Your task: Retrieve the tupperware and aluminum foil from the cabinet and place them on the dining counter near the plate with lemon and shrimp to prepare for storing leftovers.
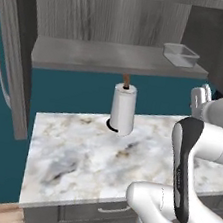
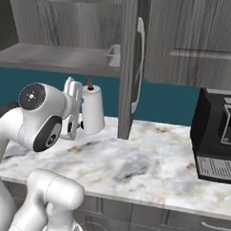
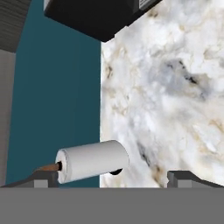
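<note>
Arm: the white, glossy robot arm (image 1: 187,160) has rounded shells and dark joints; it rises in front of the worktop in both base views.
Claw: the claw (image 3: 112,177) has two small dark tips, set wide apart at the bottom of the hand view, and nothing is between them. In the right base view its dark fingers (image 2: 73,94) point forward, just beside the paper roll.
Worktop: the worktop (image 1: 86,155) is a smooth slab of white marble with grey and beige veins and a straight front edge, over grey drawer fronts with small silver handles.
Paper towel roll: the paper towel roll (image 1: 123,108) is a white, matte cylinder standing upright on a dark round base near the back edge of the worktop, with a brown wooden peg at its top.
Coffee machine: the coffee machine (image 2: 215,136) is a black, boxy appliance with a light panel, standing at the right end of the worktop.
Wall: the wall (image 1: 71,90) behind the worktop is flat, plain teal.
Cabinet: the cabinet (image 1: 112,20) is of grey wood grain. Its door (image 2: 131,66) stands open, edge-on in the right base view, with a long curved silver handle.
Shelf: the inner shelf (image 1: 91,55) is a flat grey board.
Tupperware: the tupperware (image 1: 181,55) is a clear, shallow, rectangular container with rounded corners; it rests on the right end of the shelf, well above and behind the claw.
</note>
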